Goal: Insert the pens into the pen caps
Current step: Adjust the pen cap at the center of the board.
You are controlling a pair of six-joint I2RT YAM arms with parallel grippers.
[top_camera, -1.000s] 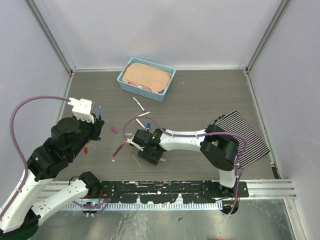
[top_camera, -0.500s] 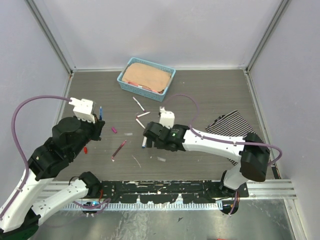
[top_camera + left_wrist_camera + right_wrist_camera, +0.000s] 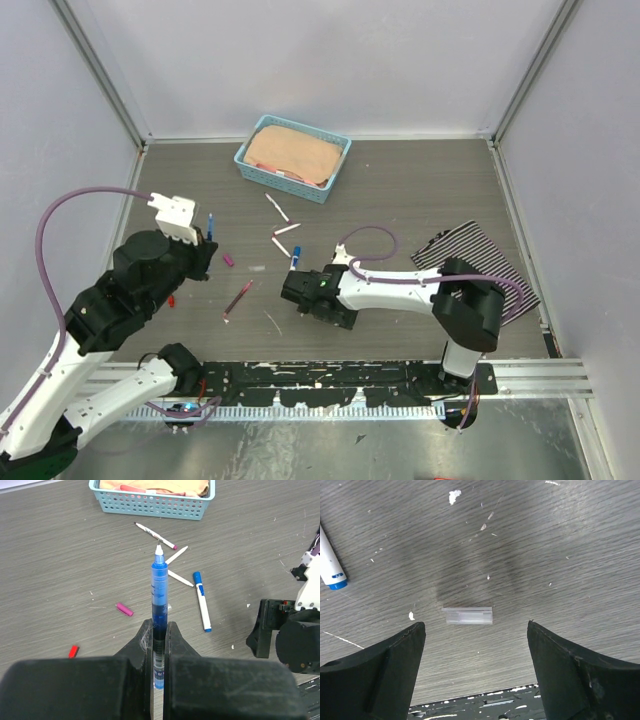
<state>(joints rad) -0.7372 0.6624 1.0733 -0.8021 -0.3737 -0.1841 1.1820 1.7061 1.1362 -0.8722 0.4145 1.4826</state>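
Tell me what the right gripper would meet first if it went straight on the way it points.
Probably the small clear plastic tube lying on the table between its open fingers; nothing else intervenes.

You are looking at six pens in all. One blue pen (image 3: 159,587) is standing upright in the left fingers (image 3: 145,641). One blue-capped pen (image 3: 201,601) is lying flat on the table (image 3: 420,190), three thin white pens (image 3: 156,535) are lying close beside it, and one maroon pen (image 3: 238,298) is lying apart from them.

Two loose coloured caps are lying out, one magenta cap (image 3: 124,610) and one red cap (image 3: 73,651), along with two small clear pieces (image 3: 468,615).

One blue basket (image 3: 280,180) is sitting at the back, holding one folded cloth (image 3: 293,150). One striped cloth (image 3: 480,245) is lying at the right.
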